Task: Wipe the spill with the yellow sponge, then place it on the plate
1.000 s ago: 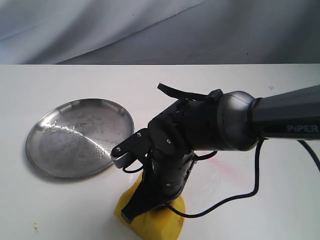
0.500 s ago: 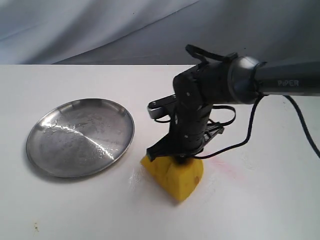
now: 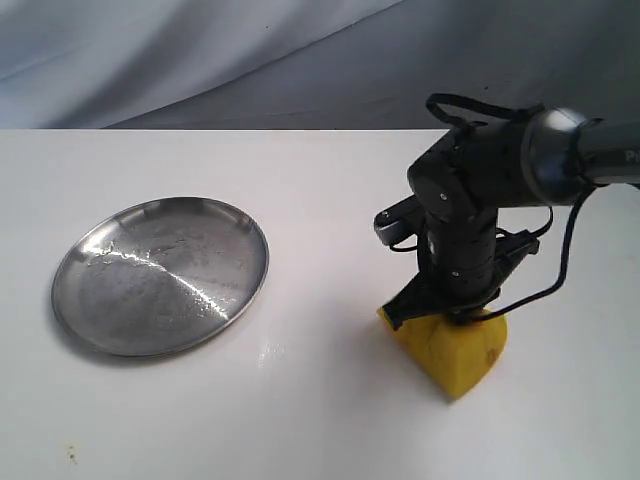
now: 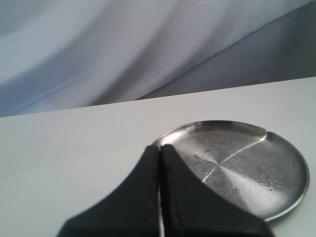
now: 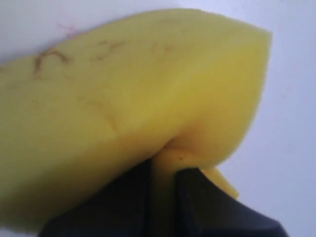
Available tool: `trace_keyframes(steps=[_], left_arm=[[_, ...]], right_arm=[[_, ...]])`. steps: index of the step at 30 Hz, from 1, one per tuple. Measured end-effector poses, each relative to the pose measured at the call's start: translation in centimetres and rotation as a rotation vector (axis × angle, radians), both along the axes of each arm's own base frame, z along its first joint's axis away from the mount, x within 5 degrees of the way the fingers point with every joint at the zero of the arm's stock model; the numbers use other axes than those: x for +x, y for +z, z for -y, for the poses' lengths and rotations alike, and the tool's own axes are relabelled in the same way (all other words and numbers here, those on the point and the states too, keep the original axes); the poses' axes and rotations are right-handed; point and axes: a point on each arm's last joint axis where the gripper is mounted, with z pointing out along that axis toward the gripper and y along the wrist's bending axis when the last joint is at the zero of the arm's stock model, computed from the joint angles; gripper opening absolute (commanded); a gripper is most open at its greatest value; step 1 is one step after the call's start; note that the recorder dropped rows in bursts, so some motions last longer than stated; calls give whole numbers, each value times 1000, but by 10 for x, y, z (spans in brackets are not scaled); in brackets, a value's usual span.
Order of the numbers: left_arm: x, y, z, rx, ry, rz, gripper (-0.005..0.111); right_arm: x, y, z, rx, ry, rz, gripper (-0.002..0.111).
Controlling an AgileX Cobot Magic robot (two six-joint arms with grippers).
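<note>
My right gripper point(image 3: 447, 312) is shut on the yellow sponge point(image 3: 450, 352), pinching its top and pressing it down on the white table at the right of the exterior view. The squeezed foam point(image 5: 123, 89) fills the right wrist view, with faint reddish marks on its face. A round steel plate point(image 3: 160, 272) lies on the table to the left, apart from the sponge. The left wrist view looks over my shut left gripper point(image 4: 160, 148) toward that plate point(image 4: 247, 163). A small tan mark shows on the table at the front left; the sponge hides what is under it.
A small wet glint point(image 3: 268, 353) marks the white tabletop between plate and sponge. A grey cloth backdrop point(image 3: 300, 60) hangs behind the table's far edge. The right arm's black cable point(image 3: 545, 285) loops beside the gripper.
The right gripper has dragged the sponge across the table from the front middle to the right and farther back, away from the plate. The plate has not moved.
</note>
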Motion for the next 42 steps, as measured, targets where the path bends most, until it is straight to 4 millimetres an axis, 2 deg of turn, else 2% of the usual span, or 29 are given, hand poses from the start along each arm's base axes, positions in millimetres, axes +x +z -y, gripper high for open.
trace_keyframes(steps=[4,8,12,17,21,24,27,32,35,38,42], left_arm=[[0,0,0,0,0,0,0],[0,0,0,0,0,0,0],[0,0,0,0,0,0,0],[0,0,0,0,0,0,0],[0,0,0,0,0,0,0],[0,0,0,0,0,0,0],[0,0,0,0,0,0,0],[0,0,0,0,0,0,0],[0,0,0,0,0,0,0],[0,0,0,0,0,0,0],[0,0,0,0,0,0,0]], right_arm=[[-26,0,-16,-9,116,14,0],[-55,-2,-44,0,233,17,0],[-77,1,-73,81,290,12,0],[-86,3,-110,172,320,-18,0],[-77,3,-128,178,317,-26,0],[-65,2,-127,156,284,-34,0],[-45,1,-115,164,200,-25,0],[0,1,-75,138,46,-12,0],[18,1,-49,87,-23,-20,0],[30,1,-28,19,-58,-26,0],[28,-3,-13,-61,-58,-13,0]])
